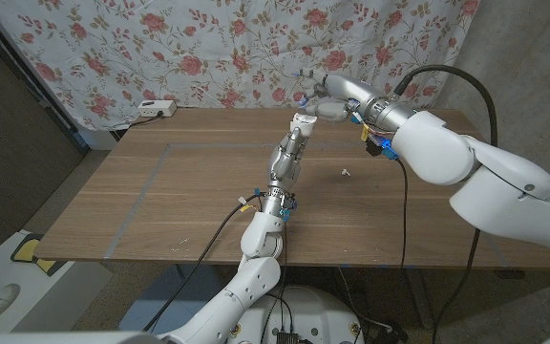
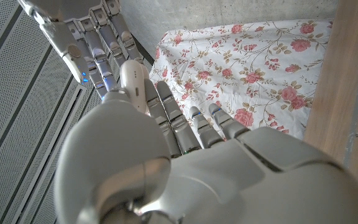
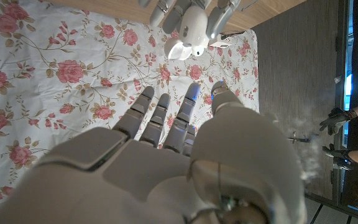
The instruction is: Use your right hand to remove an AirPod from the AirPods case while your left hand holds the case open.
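Note:
My left hand (image 1: 289, 153) is raised above the middle of the wooden table (image 1: 160, 201) and grips a small white AirPods case (image 1: 302, 121) at its fingertips. The case also shows in the left wrist view (image 2: 132, 78) and in the right wrist view (image 3: 188, 31), where its lid looks tipped open. My right hand (image 1: 330, 98) hovers just behind and right of the case, its fingers (image 3: 166, 115) stretched toward it with a small gap and nothing held. A tiny white piece (image 1: 346, 173) lies on the table below the hands; I cannot tell what it is.
A white power strip (image 1: 156, 108) sits at the table's back left edge. A floral cloth (image 1: 256, 48) hangs behind the table. Pale tape lines (image 1: 146, 182) cross the tabletop. Part of a person (image 3: 347, 124) is at the edge of the right wrist view.

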Tool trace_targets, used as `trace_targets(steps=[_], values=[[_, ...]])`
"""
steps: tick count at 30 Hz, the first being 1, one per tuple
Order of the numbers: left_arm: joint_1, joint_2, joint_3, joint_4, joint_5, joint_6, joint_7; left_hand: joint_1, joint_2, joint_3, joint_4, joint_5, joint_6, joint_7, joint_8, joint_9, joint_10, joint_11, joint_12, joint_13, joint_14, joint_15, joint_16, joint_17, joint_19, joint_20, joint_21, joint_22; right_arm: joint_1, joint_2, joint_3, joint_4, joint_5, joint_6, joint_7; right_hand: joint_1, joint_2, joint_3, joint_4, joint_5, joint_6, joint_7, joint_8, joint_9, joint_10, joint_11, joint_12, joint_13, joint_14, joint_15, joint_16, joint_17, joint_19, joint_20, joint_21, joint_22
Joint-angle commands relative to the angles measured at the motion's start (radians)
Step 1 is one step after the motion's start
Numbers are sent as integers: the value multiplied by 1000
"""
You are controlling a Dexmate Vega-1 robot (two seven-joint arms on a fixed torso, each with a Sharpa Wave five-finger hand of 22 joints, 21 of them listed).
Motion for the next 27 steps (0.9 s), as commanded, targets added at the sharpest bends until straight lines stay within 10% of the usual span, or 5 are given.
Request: trace_targets(steps=[1, 27], values=[[-5, 4, 5, 3, 31, -5, 24, 11, 1, -8, 4, 8, 38, -34, 9, 9, 5, -3, 3, 4, 2, -14, 6, 4, -1, 0, -4, 0, 51, 12, -47, -3, -37, -26, 51, 10, -2, 1, -3, 3, -8, 1, 0, 0, 10, 3, -2, 2, 4, -61, 9, 2, 5, 5, 6, 3], [2, 11, 8, -20, 79, -25, 87, 16, 0, -18, 7, 13, 40, -33, 7, 5, 6, -3, 3, 5, 6, -17, 7, 4, 1, -4, -3, 0, 105, 24, -93, 17, -65, -66, 126, 0, 4, 1, 6, 3, -23, 14, 6, -1, 17, 28, -13, -5, 13, -43, 20, 0, 25, -3, 14, 2]])
